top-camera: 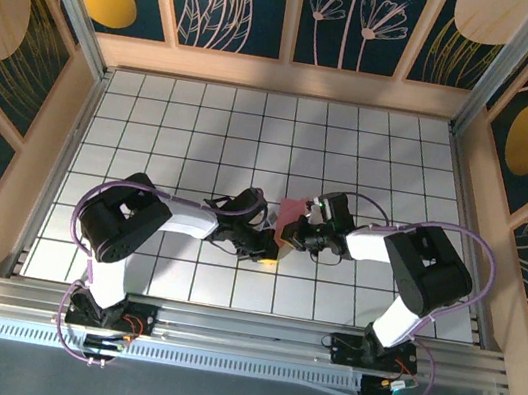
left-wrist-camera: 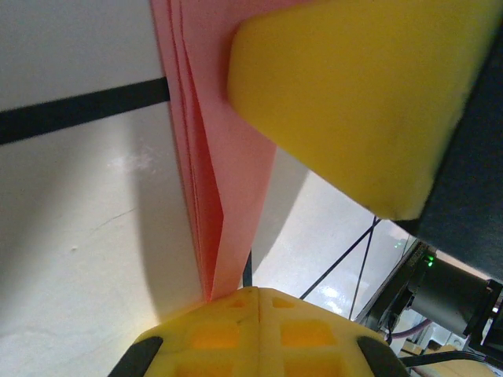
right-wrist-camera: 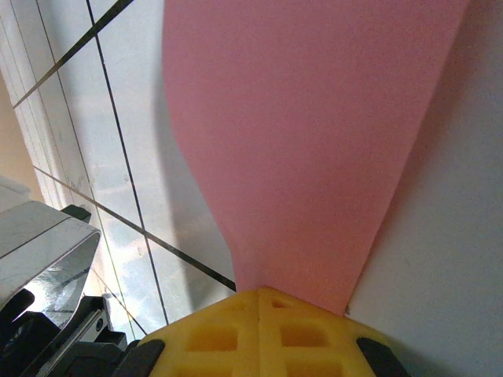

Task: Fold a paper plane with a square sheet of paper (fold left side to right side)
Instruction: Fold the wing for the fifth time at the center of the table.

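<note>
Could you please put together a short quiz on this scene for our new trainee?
1. True or false: the left end effector is open.
2. What does the right end effector pinch? A) a yellow sponge B) the pink paper C) a cable
3. Fill in: the table has white tiles with ____ grid lines.
Key: 1 false; 2 B; 3 black.

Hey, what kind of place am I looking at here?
Probably a robot-manipulation test cell, not a home: a white grid-tiled table boxed in by leaf-printed panels, with a left arm and right arm mounted on a metal rail.
</note>
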You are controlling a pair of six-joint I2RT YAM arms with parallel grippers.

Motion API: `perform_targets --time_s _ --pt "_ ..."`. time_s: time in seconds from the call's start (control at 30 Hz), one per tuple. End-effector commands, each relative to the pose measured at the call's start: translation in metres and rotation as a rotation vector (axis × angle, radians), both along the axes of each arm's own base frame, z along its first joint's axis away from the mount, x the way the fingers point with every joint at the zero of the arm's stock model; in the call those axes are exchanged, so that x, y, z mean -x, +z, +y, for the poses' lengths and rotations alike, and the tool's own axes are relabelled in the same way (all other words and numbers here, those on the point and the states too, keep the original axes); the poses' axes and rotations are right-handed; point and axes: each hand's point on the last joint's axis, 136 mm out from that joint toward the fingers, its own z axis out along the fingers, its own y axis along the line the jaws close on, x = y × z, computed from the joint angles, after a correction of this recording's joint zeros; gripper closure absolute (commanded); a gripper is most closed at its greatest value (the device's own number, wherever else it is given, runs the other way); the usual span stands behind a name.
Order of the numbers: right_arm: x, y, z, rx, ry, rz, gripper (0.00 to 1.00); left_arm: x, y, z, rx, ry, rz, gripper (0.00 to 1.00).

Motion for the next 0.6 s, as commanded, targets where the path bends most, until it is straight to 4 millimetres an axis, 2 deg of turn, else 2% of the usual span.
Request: perform_targets --time_s 0.0,0.33,0.57 --pt "0.030 -0.046 -0.030 0.187 -0.023 0.135 1.00 0.007 -0.011 0.002 -0.023 -0.003 0.029 1.00" --pt "0.031 -0.047 -0.029 0.184 -0.022 0.140 1.00 0.006 -0.006 -0.007 0.000 -0.013 0.022 1.00" --pt "0.031 -0.048 -0.030 0.187 -0.024 0.145 1.00 0.009 -0.013 -0.005 -0.026 -0.015 0.031 1.00"
